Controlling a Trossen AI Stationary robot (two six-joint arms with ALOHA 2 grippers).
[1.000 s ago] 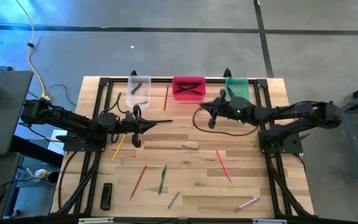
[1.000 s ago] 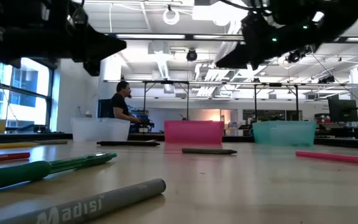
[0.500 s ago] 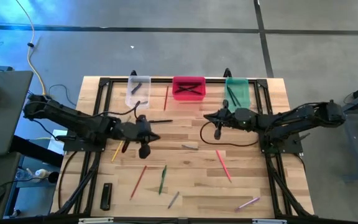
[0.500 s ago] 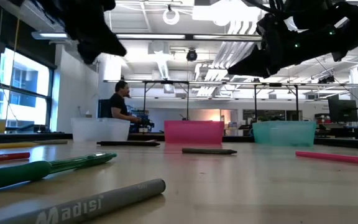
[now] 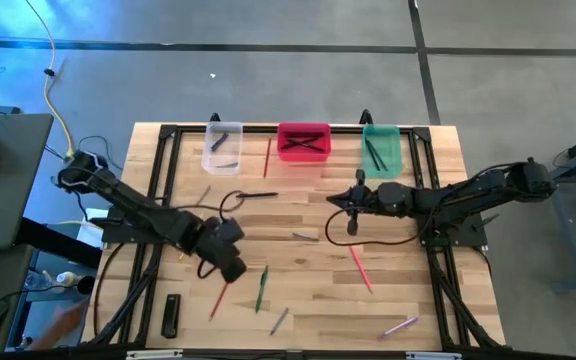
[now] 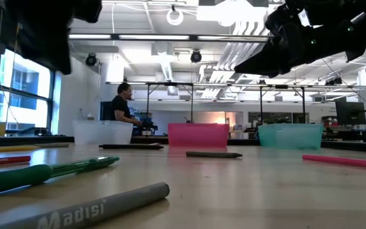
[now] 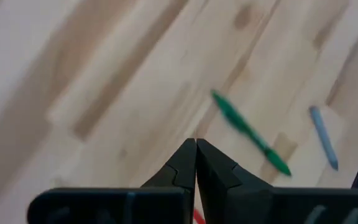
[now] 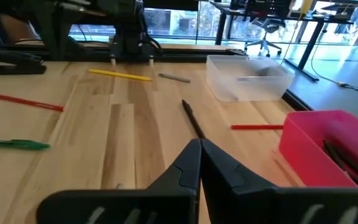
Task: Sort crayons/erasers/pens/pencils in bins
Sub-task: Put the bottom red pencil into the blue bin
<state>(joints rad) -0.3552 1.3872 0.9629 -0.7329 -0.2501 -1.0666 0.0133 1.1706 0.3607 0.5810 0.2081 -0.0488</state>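
Several thin sticks lie flat on the wooden table: a black one (image 5: 255, 195), a grey one (image 5: 306, 236), a pink-red one (image 5: 359, 266), a green pen (image 5: 262, 287), a red one (image 5: 219, 298). At the far edge stand the clear bin (image 5: 221, 148), the pink-red bin (image 5: 303, 142) and the green bin (image 5: 382, 149), each with sticks inside. My left gripper (image 5: 230, 264) is shut with nothing in it and points steeply down above the red stick's far end; its wrist view shows the green pen (image 7: 250, 133) ahead of the fingertips. My right gripper (image 5: 334, 198) is shut, nearly level, above the table's middle.
A flat black bar (image 5: 171, 315) lies near the front left corner. A grey stick (image 5: 280, 320) and a pink one (image 5: 400, 326) lie near the front edge, a red one (image 5: 267, 157) between the clear and pink-red bins. A person (image 6: 122, 105) stands in the room beyond.
My left gripper has swung from beside the clear bin toward the table's near edge and tipped from nearly level to pointing steeply down, staying shut. My right gripper has drawn back from the green bin toward the table's middle and sunk slightly, still shut.
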